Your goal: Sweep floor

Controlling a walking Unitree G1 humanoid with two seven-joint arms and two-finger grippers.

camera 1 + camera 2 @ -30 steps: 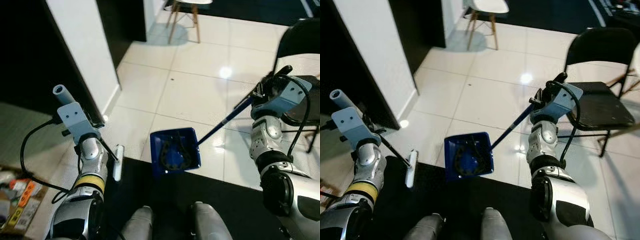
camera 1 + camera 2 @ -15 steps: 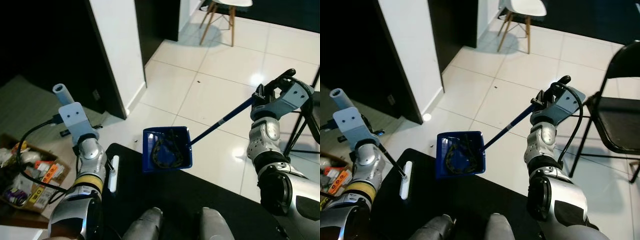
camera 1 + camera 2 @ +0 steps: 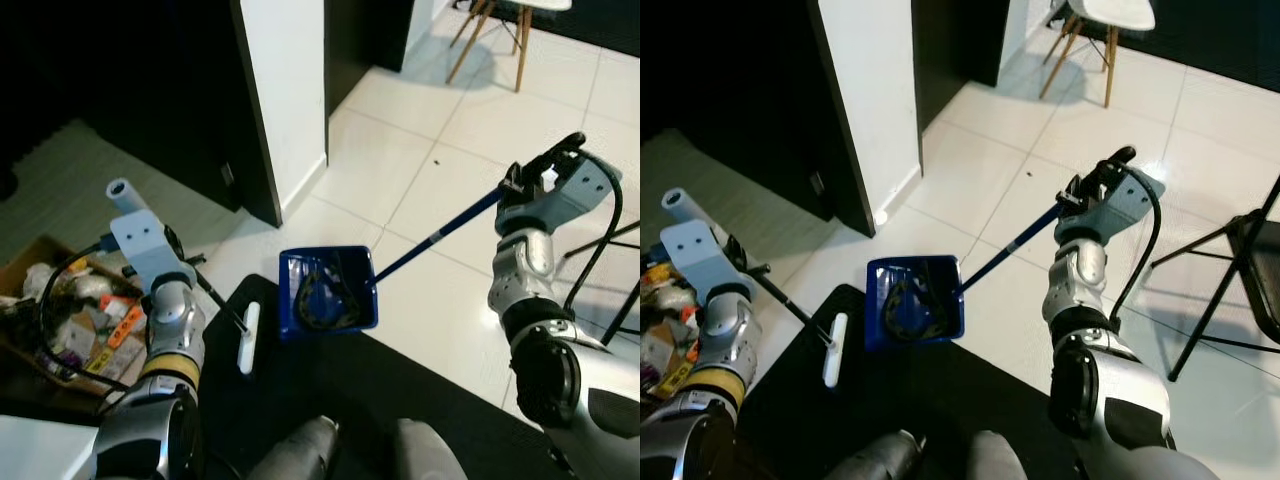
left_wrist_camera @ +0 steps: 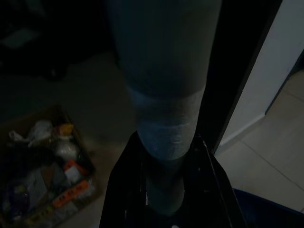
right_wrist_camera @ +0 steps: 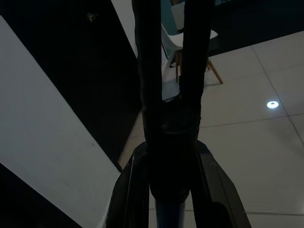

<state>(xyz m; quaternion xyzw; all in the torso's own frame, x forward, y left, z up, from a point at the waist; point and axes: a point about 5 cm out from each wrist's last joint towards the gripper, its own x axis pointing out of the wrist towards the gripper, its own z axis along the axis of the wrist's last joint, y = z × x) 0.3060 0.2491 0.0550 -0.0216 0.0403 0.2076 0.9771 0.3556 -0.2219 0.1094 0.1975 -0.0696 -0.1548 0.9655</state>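
Observation:
A blue dustpan (image 3: 325,290) with dark debris inside hangs just above the edge of a black mat (image 3: 420,375). Its long blue handle (image 3: 440,232) runs up to my right gripper (image 3: 528,183), which is shut on the handle's black end (image 5: 171,156). My left gripper (image 3: 183,270) is shut on a brush with a thin black shaft and a white head (image 3: 247,338). That head hangs over the mat, just left of the dustpan. In the left wrist view the brush's grey grip (image 4: 166,118) sits between the black fingers (image 4: 126,190).
A cardboard box of rubbish (image 3: 60,310) lies on the left. A white wall end (image 3: 285,90) and dark doorways stand ahead. A wooden-legged chair (image 3: 1095,30) is farther off. Folding chair legs (image 3: 1225,290) are on the right, over white tiles (image 3: 400,170).
The whole view has swung left, so the camera moved: the rubbish box has come further in, the folding chair has slid out right. Both grippers keep their hold.

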